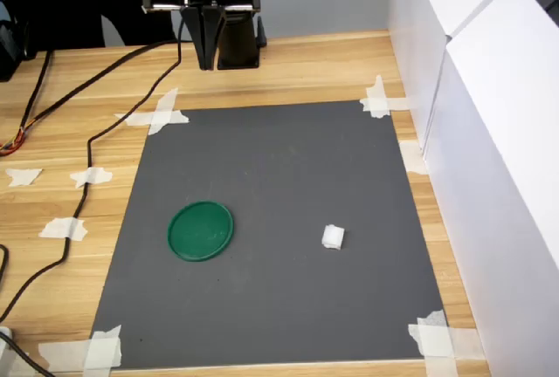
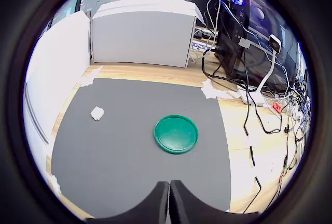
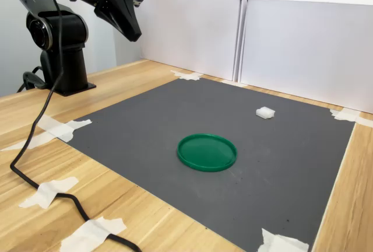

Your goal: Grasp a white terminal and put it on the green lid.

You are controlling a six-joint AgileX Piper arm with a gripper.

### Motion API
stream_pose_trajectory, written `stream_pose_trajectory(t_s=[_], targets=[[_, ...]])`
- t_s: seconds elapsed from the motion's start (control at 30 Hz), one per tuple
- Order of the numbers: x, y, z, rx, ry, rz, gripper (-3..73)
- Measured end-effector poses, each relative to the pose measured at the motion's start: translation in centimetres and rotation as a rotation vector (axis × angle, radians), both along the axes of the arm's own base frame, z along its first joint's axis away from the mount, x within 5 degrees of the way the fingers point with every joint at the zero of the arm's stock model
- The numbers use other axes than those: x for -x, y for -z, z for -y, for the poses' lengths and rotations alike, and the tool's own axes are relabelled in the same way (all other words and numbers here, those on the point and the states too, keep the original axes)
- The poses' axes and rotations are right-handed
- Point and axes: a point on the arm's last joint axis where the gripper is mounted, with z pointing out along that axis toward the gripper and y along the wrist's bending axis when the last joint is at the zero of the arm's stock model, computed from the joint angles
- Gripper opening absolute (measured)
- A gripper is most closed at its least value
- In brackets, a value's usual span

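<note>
**A:** Black jaws pressed together with nothing between them, gripper (image 2: 169,200) parked high near the mat's (image 1: 279,167) far edge. Nothing grasped yet?

**B:** Nope. White terminal (image 1: 333,236) sits on the mat, well apart from the green lid (image 1: 201,230). Next it should open up and drop over the terminal.

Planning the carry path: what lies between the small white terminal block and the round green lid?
Only bare grey mat lies between white terminal and green lid, in both exterior views.
</note>
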Motion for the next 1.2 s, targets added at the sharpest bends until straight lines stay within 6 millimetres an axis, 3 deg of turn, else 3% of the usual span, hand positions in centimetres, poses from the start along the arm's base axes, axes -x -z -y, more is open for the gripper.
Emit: stream_pose_trajectory(t_s=[0.2,0.47,0.73,1.0,1.13,1.2], targets=[[-4.7,-1.0,-0.3,0.06,-0.037,-0.126,-1.6],[-9.9,-3.2,-1.4,0.206,-0.247,-0.186,-1.6],[-12.8,-4.0,-6.7,0.32,-0.576,-0.315,-1.6],[-15.5,-3.8,-10.6,0.317,-0.662,-0.38,-0.9],[-16.6,-2.8,-12.0,0.318,-0.69,-0.459,5.9],[-17.1,-2.3,-12.5,0.321,-0.697,-0.486,13.7]])
